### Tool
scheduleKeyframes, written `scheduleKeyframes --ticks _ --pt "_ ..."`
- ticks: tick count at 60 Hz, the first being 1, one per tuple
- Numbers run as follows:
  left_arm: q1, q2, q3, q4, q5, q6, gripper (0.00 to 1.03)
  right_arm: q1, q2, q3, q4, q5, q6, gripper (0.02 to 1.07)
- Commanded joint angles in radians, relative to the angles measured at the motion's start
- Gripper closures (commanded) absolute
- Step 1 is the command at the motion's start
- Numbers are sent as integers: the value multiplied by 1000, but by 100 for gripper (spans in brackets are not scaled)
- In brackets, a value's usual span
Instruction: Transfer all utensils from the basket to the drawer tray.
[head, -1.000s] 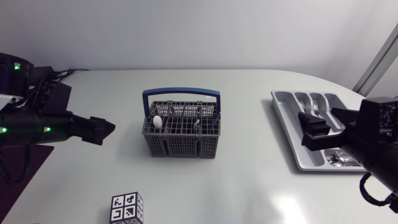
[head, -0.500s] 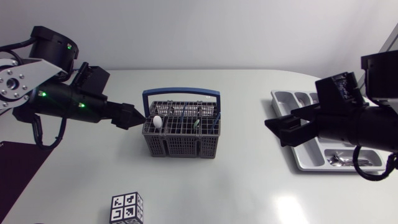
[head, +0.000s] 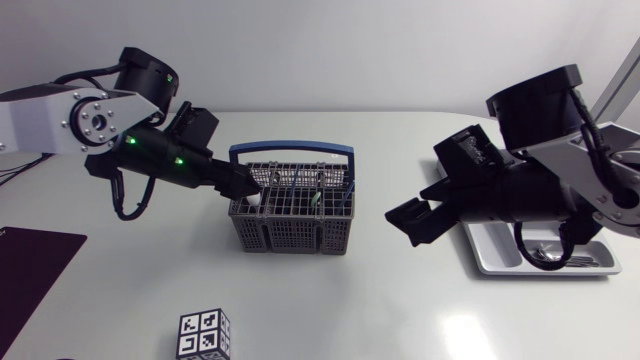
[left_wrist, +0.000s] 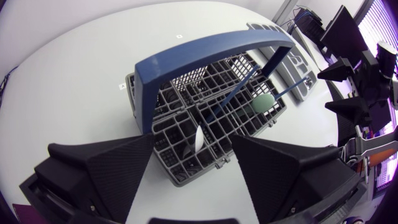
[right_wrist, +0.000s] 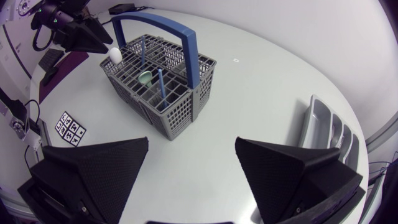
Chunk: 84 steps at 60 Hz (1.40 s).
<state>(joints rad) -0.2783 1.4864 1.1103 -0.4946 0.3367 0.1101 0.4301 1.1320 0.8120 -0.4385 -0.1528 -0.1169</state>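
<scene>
My left claw (left_wrist: 193, 149) hangs wide open over the basket (left_wrist: 205, 50), with the white spoon (left_wrist: 198, 138) upright just below, between its fingers. It is likely light, stiff, slick plastic, so I would pinch its raised end squarely. My right claw (right_wrist: 191, 149), wide too, is well short of the basket.

no text or number can be read; a small cube (head: 204, 335) bears black-and-white square marker patterns.
</scene>
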Motion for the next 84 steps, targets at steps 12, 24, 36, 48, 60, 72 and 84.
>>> scheduleKeyframes --ticks 12,24,36,48,60,72,84 --pt "-7 69 59 -7 8 23 35 47 89 32 38 19 -6 7" --pt "-10 87 74 -24 8 22 56 78 129 27 64 39 -1 7" --pt "-30 87 69 -52 8 23 60 85 138 26 70 42 0 7" --pt "-44 92 71 -53 8 20 61 87 137 12 76 42 0 7" --pt "-48 112 83 -55 5 19 72 87 127 1 76 42 0 7" --pt "-48 117 88 -55 -7 17 78 88 123 -8 78 41 0 7" --pt "-48 117 86 -55 -7 17 84 91 121 -16 84 42 0 7"
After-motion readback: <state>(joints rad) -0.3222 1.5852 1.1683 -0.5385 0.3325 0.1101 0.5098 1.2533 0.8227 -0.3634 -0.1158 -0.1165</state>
